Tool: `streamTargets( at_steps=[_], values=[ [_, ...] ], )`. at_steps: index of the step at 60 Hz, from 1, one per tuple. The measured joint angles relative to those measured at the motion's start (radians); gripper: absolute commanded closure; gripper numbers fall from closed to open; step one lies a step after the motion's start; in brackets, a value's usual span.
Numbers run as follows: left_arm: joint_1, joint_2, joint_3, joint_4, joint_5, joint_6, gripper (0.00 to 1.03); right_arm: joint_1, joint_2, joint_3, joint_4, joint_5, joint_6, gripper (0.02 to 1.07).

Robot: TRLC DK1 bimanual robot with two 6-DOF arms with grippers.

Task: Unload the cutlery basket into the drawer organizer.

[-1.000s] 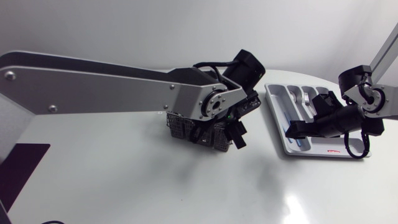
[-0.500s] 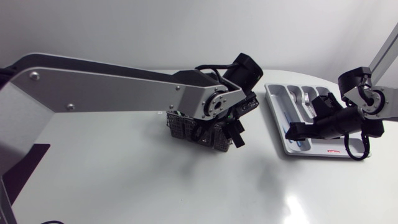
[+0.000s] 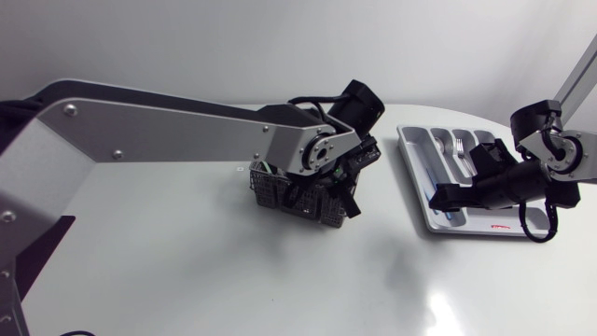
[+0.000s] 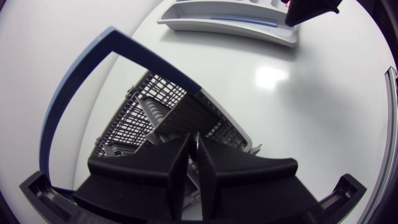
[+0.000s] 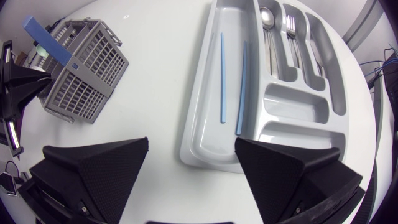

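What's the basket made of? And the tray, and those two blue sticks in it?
The basket looks like grey plastic: it has matte, moulded grid walls and a blue, plastic-looking handle. The tray seems to be pale grey plastic too, smooth with a soft shine and rounded, moulded compartments. The two blue sticks are thin, evenly coloured and matte. They are probably plastic, though I cannot tell for sure.

Pretty plain setup, everything's on a glossy white bench (image 3: 187, 280) with a rounded far edge. The head view shows a soft bright glare spot (image 3: 446, 301) on the top toward the near right corner. The left wrist view catches a similar patch of reflected light on the surface, and faint grey shadows lie around the middle.
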Motion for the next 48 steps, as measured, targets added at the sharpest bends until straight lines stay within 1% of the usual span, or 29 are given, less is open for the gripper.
streamTargets(
  at_steps=[13,26,39,48],
  values=[
    [0.003,-0.023,0.0,0.0,0.0,0.022,1.0,0.018,-0.012,-0.02,0.0,0.0,0.0,0.07],
    [0.002,-0.15,-0.008,0.004,0.0,0.03,1.0,0.042,-0.077,-0.056,0.0,-0.007,-0.004,0.07],
    [-0.026,-0.311,-0.035,0.004,-0.003,0.029,1.0,0.097,-0.289,-0.075,-0.041,-0.063,-0.046,0.07],
    [-0.047,-0.388,-0.035,-0.056,0.001,-0.013,1.0,0.183,-0.474,-0.104,-0.057,-0.082,-0.074,0.07]
  ],
)
